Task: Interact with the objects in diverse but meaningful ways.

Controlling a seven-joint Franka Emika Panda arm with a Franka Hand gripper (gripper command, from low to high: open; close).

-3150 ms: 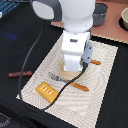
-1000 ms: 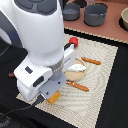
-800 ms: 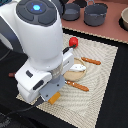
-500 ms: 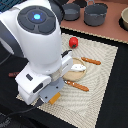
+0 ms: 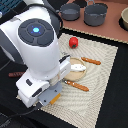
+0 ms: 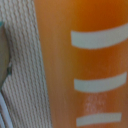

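Right, my arm (image 5: 37, 47) is bent low over the near corner of the woven mat (image 5: 107, 75), on the exterior view's left, and its white bulk hides my hand there. Can't tell how far the hand is open or whether it grips anything. The wrist view is filled by the yellow ridged bread loaf (image 6: 85, 65), orange-yellow with pale stripes across it, very close and blurred, mat weave beside it. In the exterior view only a corner of that loaf (image 5: 54, 96) shows under my wrist, lying on the mat. Contact with the loaf not visible.

Rest of the mat: red tomato (image 5: 73, 42) near the far edge, apart from everything. White fish-like piece (image 5: 76, 66) sits on a small tan plate (image 5: 78, 75) mid-mat, just beside my arm. Orange-handled knife (image 5: 91, 61) lies just past the plate, orange-handled fork (image 5: 76, 85) on its near side. Dark sausage stick (image 5: 16, 74) lies off the mat on the black surface (image 5: 120, 100), exterior view's left. Two grey pots (image 5: 95, 14) stand at the back, well apart from the mat.
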